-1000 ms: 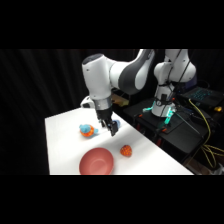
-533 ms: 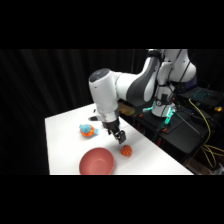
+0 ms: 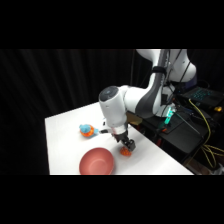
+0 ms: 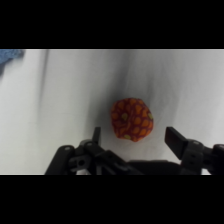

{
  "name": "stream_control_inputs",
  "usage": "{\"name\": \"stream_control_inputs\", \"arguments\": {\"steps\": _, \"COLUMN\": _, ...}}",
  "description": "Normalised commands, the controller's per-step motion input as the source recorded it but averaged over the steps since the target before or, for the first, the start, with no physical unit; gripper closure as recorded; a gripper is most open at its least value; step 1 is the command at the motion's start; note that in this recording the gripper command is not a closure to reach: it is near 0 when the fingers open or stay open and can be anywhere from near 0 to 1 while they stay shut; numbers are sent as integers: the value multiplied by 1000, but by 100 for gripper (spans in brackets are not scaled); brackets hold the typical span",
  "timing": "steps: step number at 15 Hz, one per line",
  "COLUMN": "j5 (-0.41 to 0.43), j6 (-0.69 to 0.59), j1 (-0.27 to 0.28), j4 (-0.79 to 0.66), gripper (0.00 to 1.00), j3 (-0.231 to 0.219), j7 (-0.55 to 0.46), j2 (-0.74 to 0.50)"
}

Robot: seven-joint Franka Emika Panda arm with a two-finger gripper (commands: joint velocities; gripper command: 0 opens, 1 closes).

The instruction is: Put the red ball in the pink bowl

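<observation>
Straddling the red ball (image 4: 131, 119), spread hand (image 4: 134, 139)

Black curtain (image 3: 60, 80) behind white table (image 3: 65, 135)

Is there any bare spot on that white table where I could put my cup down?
Yes: the table's far-left stretch behind the orange-and-blue toy is bare. The near middle is crowded: pink bowl, red ball and the pincer sit close together.
</observation>
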Motion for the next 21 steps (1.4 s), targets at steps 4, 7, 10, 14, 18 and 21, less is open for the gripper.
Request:
{"name": "stream_control_inputs", "arguments": {"steps": 4, "j5": 176, "j6": 170, "j1": 1, "j4": -59, "gripper": 0, "j3": 60, "j7": -82, "j2": 38}}
{"name": "stream_control_inputs", "arguments": {"steps": 7, "j5": 168, "j6": 163, "j1": -43, "j4": -60, "gripper": 0, "j3": 37, "j7": -132, "j2": 35}}
{"name": "stream_control_inputs", "arguments": {"steps": 10, "j5": 140, "j6": 155, "j1": -56, "j4": -82, "gripper": 34, "j3": 23, "j7": -146, "j2": 12}}
{"name": "stream_control_inputs", "arguments": {"steps": 14, "j5": 113, "j6": 142, "j1": -44, "j4": -69, "gripper": 100, "j3": 12, "j7": -131, "j2": -37}}
{"name": "stream_control_inputs", "arguments": {"steps": 18, "j5": 63, "j6": 119, "j1": -8, "j4": -78, "gripper": 66, "j3": -15, "j7": -78, "j2": -109}}
{"name": "stream_control_inputs", "arguments": {"steps": 21, "j5": 30, "j6": -55, "j1": -19, "j4": -119, "gripper": 17, "j3": -41, "j7": -45, "j2": -310}}
